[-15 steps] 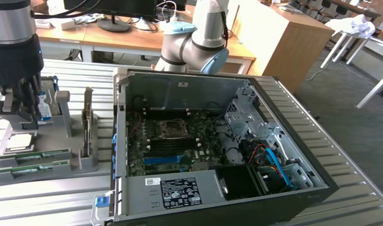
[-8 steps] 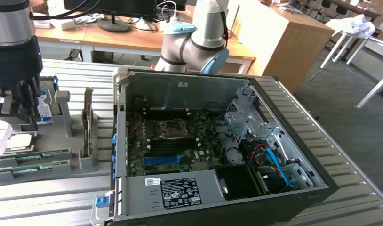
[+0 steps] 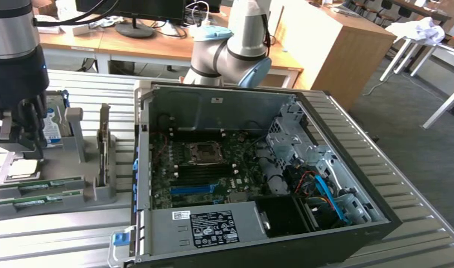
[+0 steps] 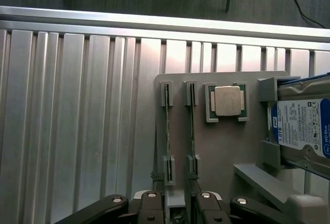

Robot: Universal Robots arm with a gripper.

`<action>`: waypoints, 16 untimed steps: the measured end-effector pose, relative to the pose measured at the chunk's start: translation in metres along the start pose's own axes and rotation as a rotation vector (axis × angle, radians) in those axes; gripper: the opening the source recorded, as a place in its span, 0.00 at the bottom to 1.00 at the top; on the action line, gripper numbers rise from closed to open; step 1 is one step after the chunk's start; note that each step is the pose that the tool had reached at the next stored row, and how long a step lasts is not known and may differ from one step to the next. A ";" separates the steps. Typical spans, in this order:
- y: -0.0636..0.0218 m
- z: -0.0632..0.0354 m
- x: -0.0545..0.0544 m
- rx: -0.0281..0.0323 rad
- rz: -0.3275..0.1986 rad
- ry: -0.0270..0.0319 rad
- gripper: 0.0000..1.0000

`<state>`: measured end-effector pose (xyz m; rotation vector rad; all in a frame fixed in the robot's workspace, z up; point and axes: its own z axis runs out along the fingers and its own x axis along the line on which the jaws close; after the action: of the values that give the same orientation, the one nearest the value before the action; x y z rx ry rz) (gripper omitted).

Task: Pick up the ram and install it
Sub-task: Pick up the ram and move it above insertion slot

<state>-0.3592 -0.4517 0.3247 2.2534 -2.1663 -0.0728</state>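
In the exterior view the gripper [image 3: 19,142] hangs over a grey holder [image 3: 100,192] at the exterior view's left, beside the open computer case [image 3: 302,111]. Its jaws stand only partly open and carry nothing. The ram [image 3: 42,186] stands on edge in the holder's slots, a second stick [image 3: 39,201] just beside it. The processor [image 3: 22,170] and the hard drive [image 3: 53,133] are nearer the gripper. The motherboard [image 3: 212,167] lies bare inside the case.

In the wrist view the gripper [image 4: 178,211] looks down on the ram [image 4: 167,136] and the second stick [image 4: 191,131], both edge-on and parallel, apart from each other. The jaws seem centred between the two, so I cannot tell which one they are meant for. A clean pick probably needs the jaws squared across one stick's thin edge, midway between its end slots and clear of its neighbour.
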 end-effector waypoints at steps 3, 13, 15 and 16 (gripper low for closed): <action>0.0001 0.0011 0.002 0.0000 0.000 0.0000 0.30; 0.0001 0.0057 0.007 -0.0001 0.000 0.0000 0.30; 0.0001 0.0068 0.007 0.0000 0.000 0.0000 0.30; 0.0000 0.0074 0.007 0.0000 0.000 0.0000 0.30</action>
<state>-0.3593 -0.4585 0.3171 2.2534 -2.1663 -0.0727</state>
